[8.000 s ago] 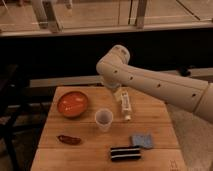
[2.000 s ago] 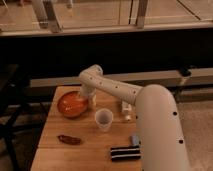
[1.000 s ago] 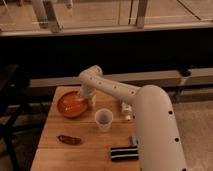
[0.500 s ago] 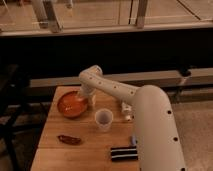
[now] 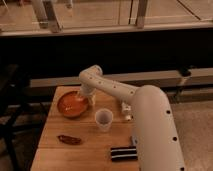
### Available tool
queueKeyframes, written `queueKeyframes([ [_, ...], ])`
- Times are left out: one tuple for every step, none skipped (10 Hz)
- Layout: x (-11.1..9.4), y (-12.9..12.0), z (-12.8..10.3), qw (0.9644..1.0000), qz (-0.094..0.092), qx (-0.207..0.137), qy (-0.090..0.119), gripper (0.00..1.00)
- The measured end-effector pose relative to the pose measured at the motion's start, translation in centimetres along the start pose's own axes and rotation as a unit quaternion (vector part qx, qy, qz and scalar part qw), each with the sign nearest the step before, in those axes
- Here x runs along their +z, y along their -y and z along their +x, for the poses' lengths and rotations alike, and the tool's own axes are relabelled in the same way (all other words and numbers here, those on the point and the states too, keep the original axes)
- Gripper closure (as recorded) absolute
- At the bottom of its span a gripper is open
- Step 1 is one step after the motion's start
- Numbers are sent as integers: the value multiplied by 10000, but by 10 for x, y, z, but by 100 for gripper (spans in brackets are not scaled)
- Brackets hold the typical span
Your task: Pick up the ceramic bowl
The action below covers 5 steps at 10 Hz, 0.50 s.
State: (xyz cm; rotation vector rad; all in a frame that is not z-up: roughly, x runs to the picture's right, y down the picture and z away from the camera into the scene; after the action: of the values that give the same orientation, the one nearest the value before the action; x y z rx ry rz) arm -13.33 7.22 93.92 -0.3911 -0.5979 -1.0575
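Note:
The ceramic bowl (image 5: 70, 104), wide, shallow and glossy orange-red inside, sits on the wooden table (image 5: 85, 142) at its back left. My arm reaches in from the lower right and bends down over the bowl. The gripper (image 5: 84, 98) hangs at the bowl's right rim, open, with its tips low by the rim. The bowl rests flat on the table. The wrist hides the stretch of rim under the gripper, so I cannot tell whether the gripper touches it.
A small white cup (image 5: 103, 119) stands just right of and in front of the bowl. A dark reddish object (image 5: 69, 139) lies near the front left, a black bar (image 5: 122, 153) at the front, and a white bottle (image 5: 126, 110) beside my arm. A dark railing runs behind the table.

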Motion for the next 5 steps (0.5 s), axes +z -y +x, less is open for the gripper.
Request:
queueKeyframes([
  [0,0,0,10000,4,-3,1,20],
  [0,0,1,10000,3,-4,1,20],
  [0,1,2,10000,12,-10,3,20],
  [1,2,2,10000,15,-15,6,20],
  [1,2,2,10000,19,-17,9,20],
])
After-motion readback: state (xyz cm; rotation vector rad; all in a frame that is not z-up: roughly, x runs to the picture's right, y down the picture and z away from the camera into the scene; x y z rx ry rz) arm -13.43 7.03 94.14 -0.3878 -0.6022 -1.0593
